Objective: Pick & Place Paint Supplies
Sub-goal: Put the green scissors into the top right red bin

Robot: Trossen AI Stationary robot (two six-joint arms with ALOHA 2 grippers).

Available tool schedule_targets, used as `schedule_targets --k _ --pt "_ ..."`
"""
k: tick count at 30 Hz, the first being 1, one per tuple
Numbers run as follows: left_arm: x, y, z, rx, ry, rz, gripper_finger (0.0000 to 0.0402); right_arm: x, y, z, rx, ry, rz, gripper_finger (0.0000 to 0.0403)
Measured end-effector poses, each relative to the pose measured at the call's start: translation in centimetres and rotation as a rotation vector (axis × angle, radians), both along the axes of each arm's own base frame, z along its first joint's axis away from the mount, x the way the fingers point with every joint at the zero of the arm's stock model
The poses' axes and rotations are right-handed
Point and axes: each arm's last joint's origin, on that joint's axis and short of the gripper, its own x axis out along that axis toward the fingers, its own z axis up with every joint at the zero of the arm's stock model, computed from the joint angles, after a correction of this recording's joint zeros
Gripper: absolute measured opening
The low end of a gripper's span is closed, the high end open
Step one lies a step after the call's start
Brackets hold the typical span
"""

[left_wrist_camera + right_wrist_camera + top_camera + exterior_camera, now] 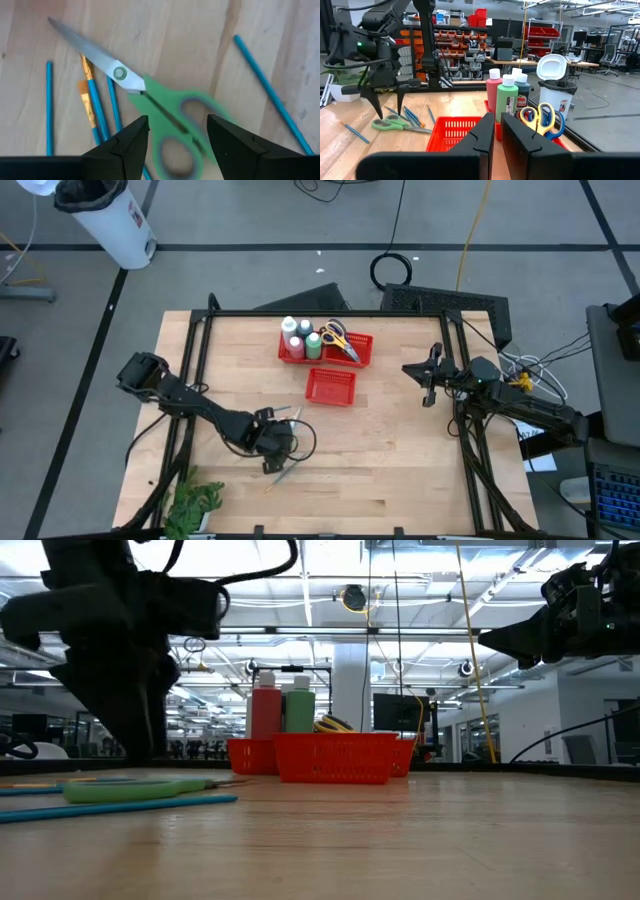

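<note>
Green-handled scissors [160, 107] lie flat on the desk [200, 30] just under the left end effector [177, 137], its fingers spread wide either side of the handles; five blue brushes [100, 107] lie around them. They look stiff, thin and slick, so pinching across the handle loops seems safest

From above, four bottles [298, 335] stand in the far basket [362, 352]; the right end effector [430, 375] waits closed by the desk's edge
</note>
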Motion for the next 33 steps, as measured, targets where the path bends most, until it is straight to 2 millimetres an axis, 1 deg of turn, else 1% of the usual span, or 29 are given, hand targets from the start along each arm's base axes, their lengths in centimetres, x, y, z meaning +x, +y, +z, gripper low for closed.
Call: schedule_targets --k 3,8,16,26,29,33 --pt "-0.1 0.0 0.0 -0.025 -0.001 0.072 0.0209 0.0 0.0 0.0 0.000 0.001 0.000 0.0024" --pt "-0.1 -0.2 0.0 -0.139 0.014 0.248 0.0209 0.0 0.0 0.0 0.000 0.001 0.000 0.0023" --pt "-0.4 -0.4 -0.2 -0.261 0.068 0.388 0.0209 0.0 0.0 0.0 0.000 0.001 0.000 0.0024" --pt "-1.4 0.3 -1.6 -0.247 0.126 0.409 0.0209 0.0 0.0 0.0 0.000 0.001 0.000 0.0025" --pt "-1.3 0.5 -1.6 -0.212 0.110 0.364 0.0209 0.0 0.0 0.0 0.000 0.001 0.000 0.0023" --pt "-1.2 0.6 -1.6 -0.131 0.085 0.251 0.0209 0.0 0.0 0.0 0.000 0.001 0.000 0.0023"
